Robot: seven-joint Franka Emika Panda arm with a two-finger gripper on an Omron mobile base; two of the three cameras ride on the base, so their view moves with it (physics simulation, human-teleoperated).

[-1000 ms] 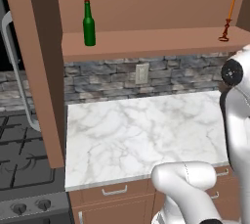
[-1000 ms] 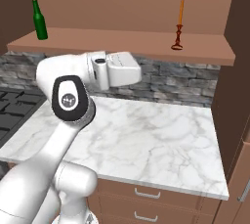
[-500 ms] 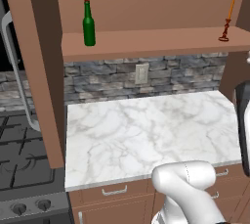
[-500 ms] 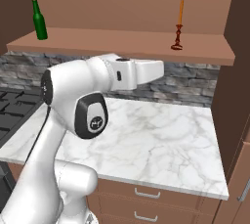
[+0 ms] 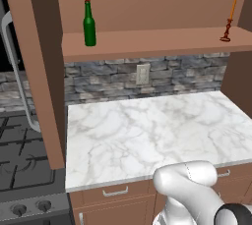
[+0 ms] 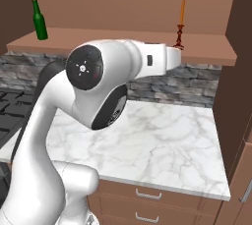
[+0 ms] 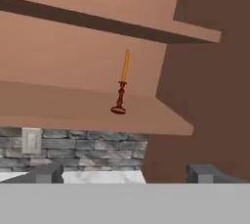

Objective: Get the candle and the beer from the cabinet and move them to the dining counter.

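Observation:
The cabinet stands open, with both things on its lower shelf. At the shelf's left end is the beer, a dark green bottle with a red cap. Far to the right stands the candle, a thin orange taper on a dark red holder. In the hand view my gripper is open and empty, and the candle is ahead of it, some way off and centred above the two fingertips. My white hand reaches right, just below the shelf edge under the candle. The dining counter is out of view.
Below the cabinet runs a marble worktop with a stone backsplash and a wall outlet. The open cabinet door with its silver handle hangs at the left over the stove. A wooden side panel closes the right.
The arm has swung up and to the right, stretching the hand out toward the candle's end of the shelf. It has left the right edge of the left base view. The jaws stayed open.

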